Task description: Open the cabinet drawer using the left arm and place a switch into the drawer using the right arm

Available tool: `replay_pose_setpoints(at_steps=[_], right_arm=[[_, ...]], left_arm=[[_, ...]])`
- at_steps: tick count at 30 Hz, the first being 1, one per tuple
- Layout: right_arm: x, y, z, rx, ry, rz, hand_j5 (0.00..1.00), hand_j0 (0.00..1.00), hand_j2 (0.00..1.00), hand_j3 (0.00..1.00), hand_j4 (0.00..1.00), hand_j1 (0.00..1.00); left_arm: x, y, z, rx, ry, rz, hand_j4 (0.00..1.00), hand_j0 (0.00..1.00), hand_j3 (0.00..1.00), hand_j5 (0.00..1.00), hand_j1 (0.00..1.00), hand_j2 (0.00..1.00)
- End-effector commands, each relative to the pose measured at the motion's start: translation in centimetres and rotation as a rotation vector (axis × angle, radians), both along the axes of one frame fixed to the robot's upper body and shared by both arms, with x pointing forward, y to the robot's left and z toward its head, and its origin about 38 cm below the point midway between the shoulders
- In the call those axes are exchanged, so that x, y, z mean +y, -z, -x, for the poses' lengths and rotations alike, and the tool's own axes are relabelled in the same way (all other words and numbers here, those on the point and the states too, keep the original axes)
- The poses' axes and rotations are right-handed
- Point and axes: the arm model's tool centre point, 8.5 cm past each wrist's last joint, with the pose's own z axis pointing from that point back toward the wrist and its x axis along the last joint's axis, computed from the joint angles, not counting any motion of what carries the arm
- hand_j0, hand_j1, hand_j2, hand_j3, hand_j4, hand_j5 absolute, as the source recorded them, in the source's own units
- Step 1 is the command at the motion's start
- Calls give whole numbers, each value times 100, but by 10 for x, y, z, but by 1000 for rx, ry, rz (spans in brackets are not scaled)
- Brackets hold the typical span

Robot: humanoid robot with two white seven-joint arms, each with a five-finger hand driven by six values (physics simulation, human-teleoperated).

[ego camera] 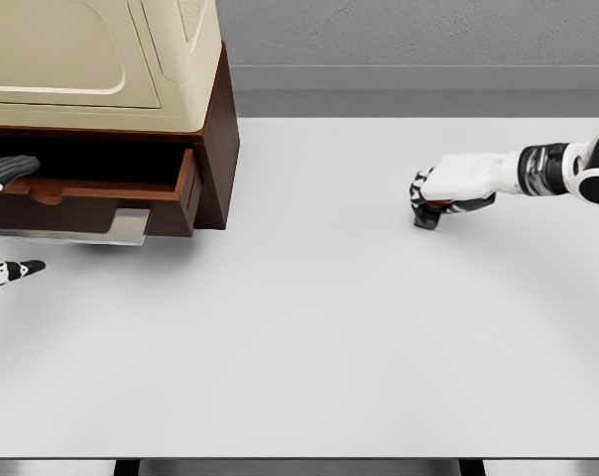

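Two hands: right hand (pixel 440 203) fingers curled onto the switch (pixel 427 219) on the table (pixel 309 327); its axis unclear. Left hand (pixel 4 220) fingers spread beside the open drawer (pixel 121 188).

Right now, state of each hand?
Left hand: only fingers show at the picture's left edge, by the open drawer; open or closed cannot be told.
Right hand: closed on the switch.
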Motion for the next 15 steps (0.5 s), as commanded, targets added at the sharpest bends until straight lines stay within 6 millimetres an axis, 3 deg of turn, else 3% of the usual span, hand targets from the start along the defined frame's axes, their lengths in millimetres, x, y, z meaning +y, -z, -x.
replay_pose_setpoints(at_steps=[1, 6, 10, 15], right_arm=[[11, -7, 5, -16, -37, -17, 36, 36, 36, 36, 36, 36], [27, -13, 10, -33, -83, -31, 36, 36, 36, 36, 36, 36], [54, -52, 24, -120, -178, -111, 37, 37, 37, 37, 37, 37], [77, -74, 41, -173, -269, -150, 39, 39, 39, 39, 39, 39]], left_arm=[[0, -1, 0, -1, -1, 8, 100, 100, 100, 100, 100, 100], [0, 0, 0, 0, -1, 8, 100, 100, 100, 100, 100, 100], [0, 0, 0, 0, 1, 9, 100, 100, 100, 100, 100, 100], [0, 0, 0, 1, -1, 10, 100, 100, 100, 100, 100, 100]])
